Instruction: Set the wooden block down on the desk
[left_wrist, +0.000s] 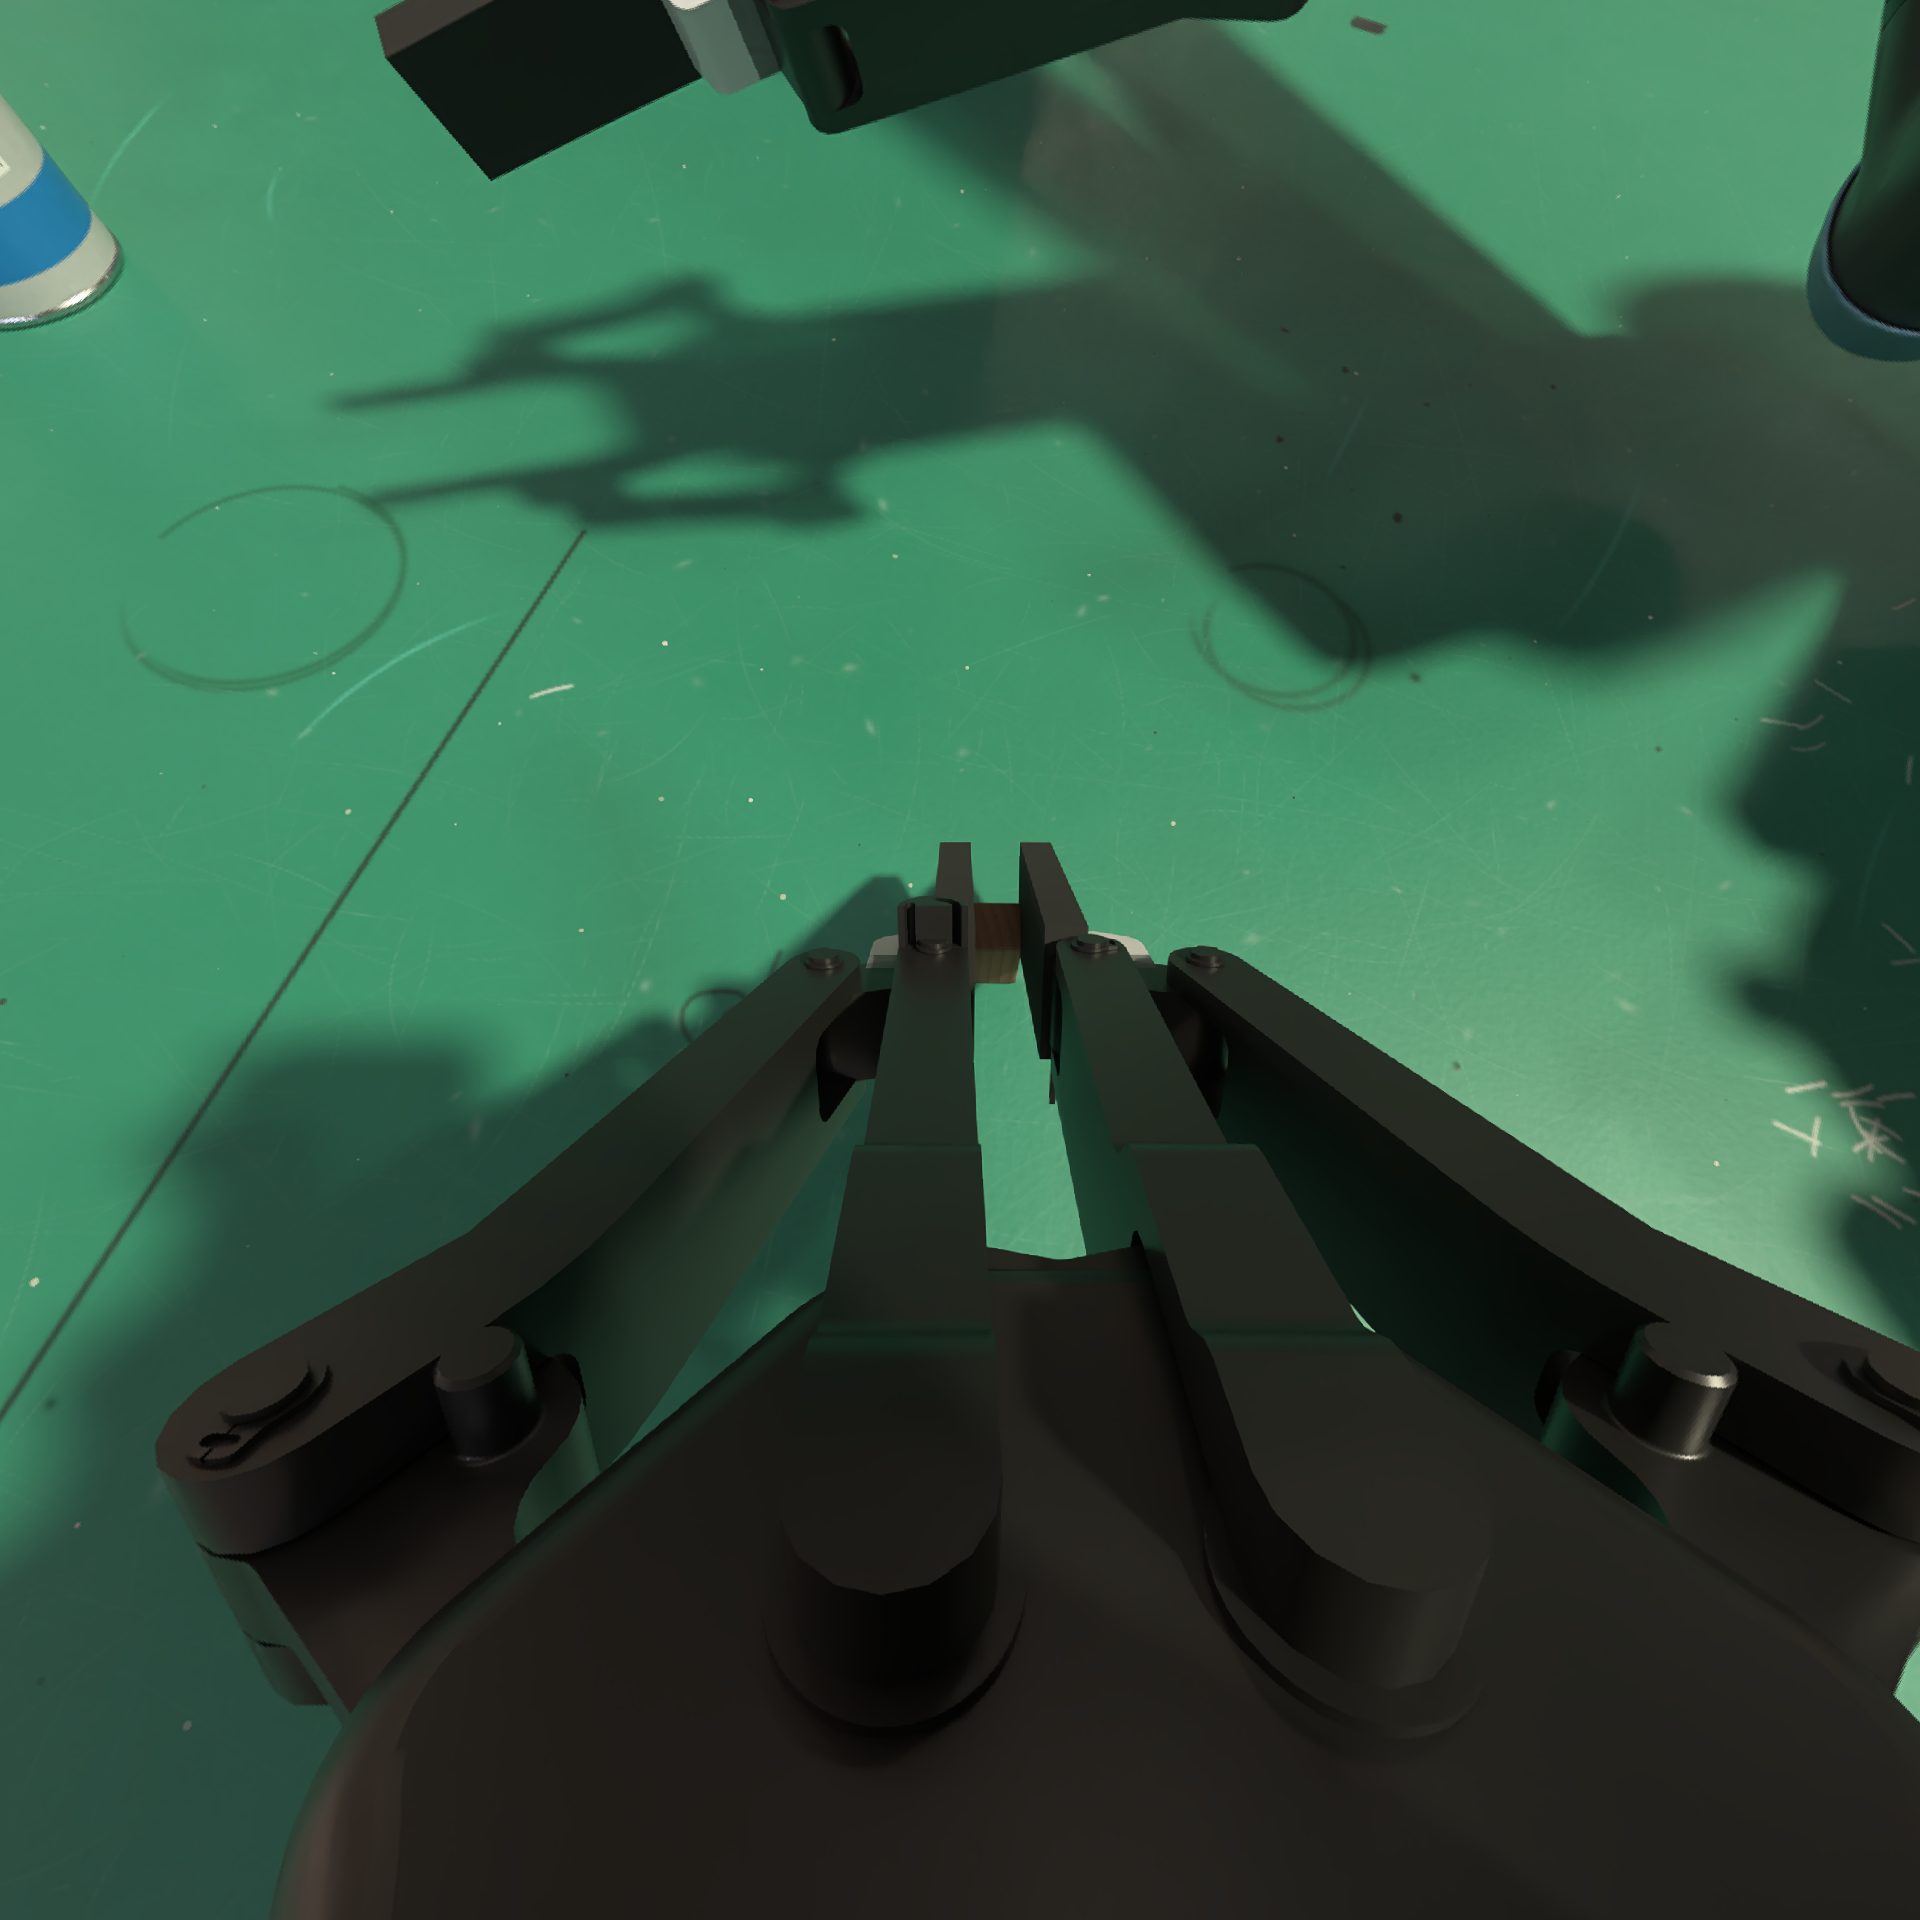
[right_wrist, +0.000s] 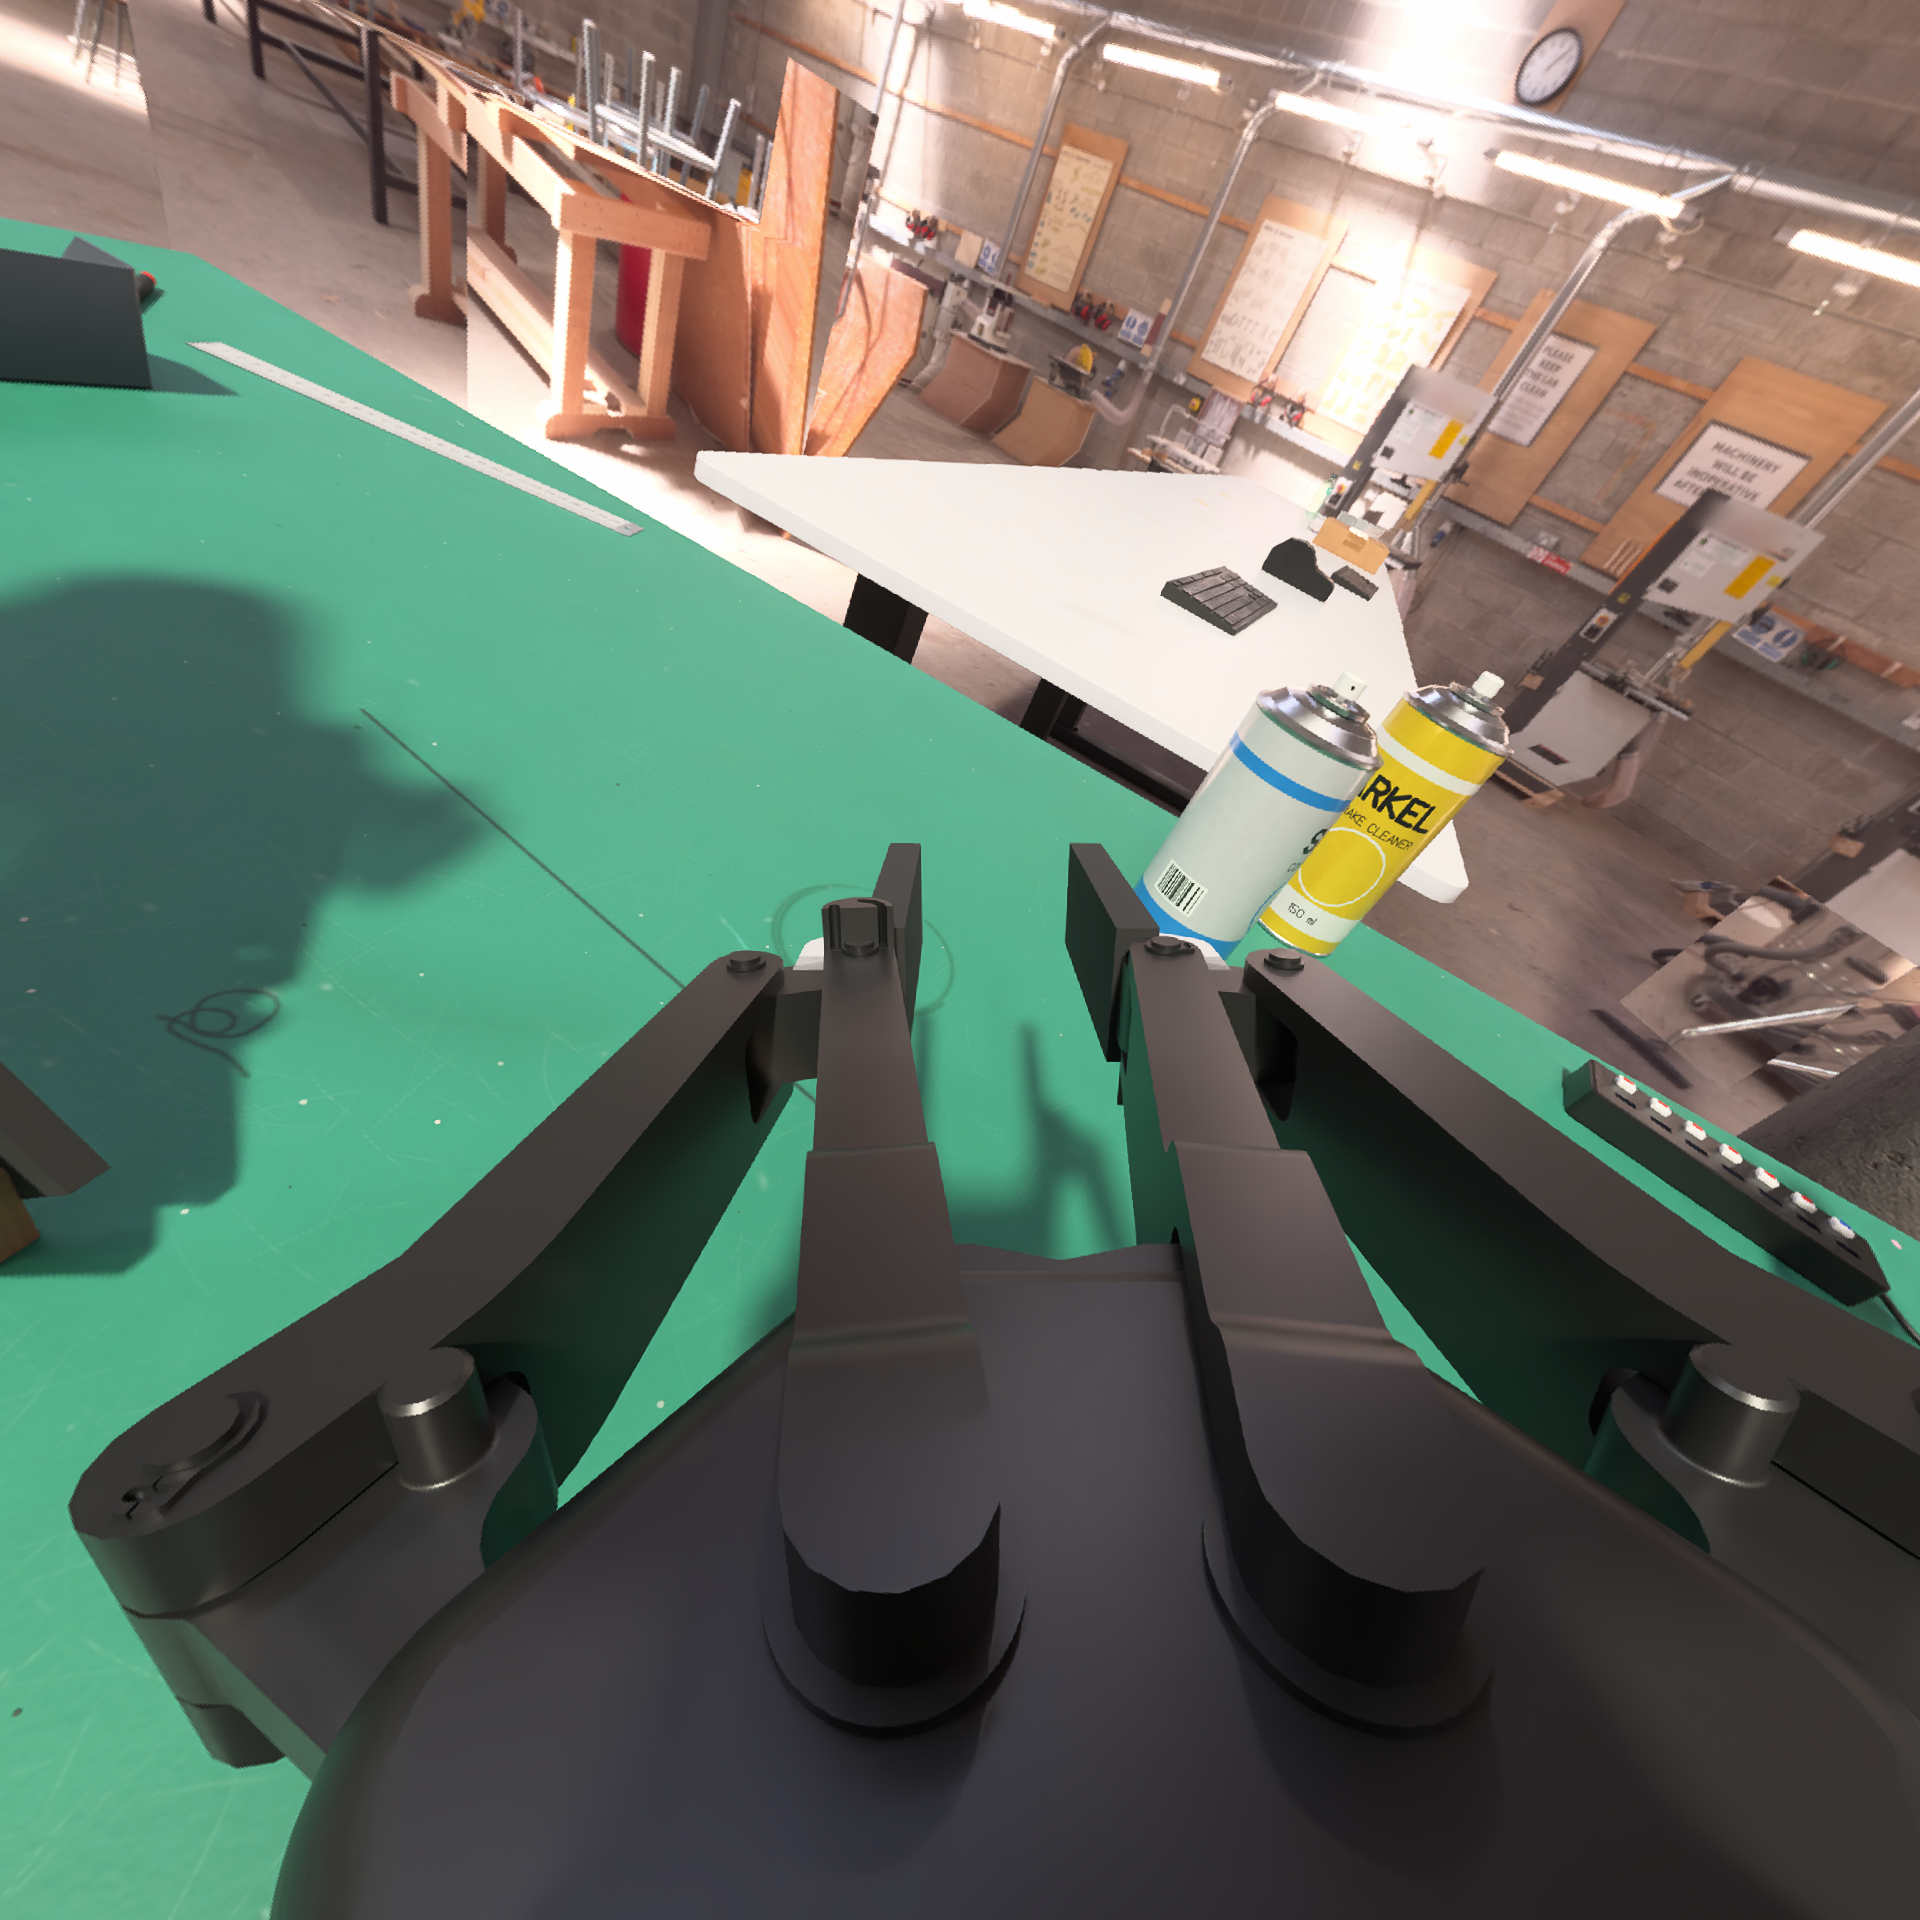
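Clamping the wooden block (left_wrist: 997, 940) above the green desk (left_wrist: 727, 727): your left gripper (left_wrist: 997, 883). Right gripper (right_wrist: 994, 894) gapes empty, spray cans (right_wrist: 1257, 821) at the desk edge ahead.

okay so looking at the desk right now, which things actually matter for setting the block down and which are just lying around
Part of the job:
- wooden block, pinched in the left gripper
- green desk, where it goes

Just lying about:
- white-and-blue spray can
- yellow spray can
- metal ruler
- power strip
- right gripper, open and holding nothing
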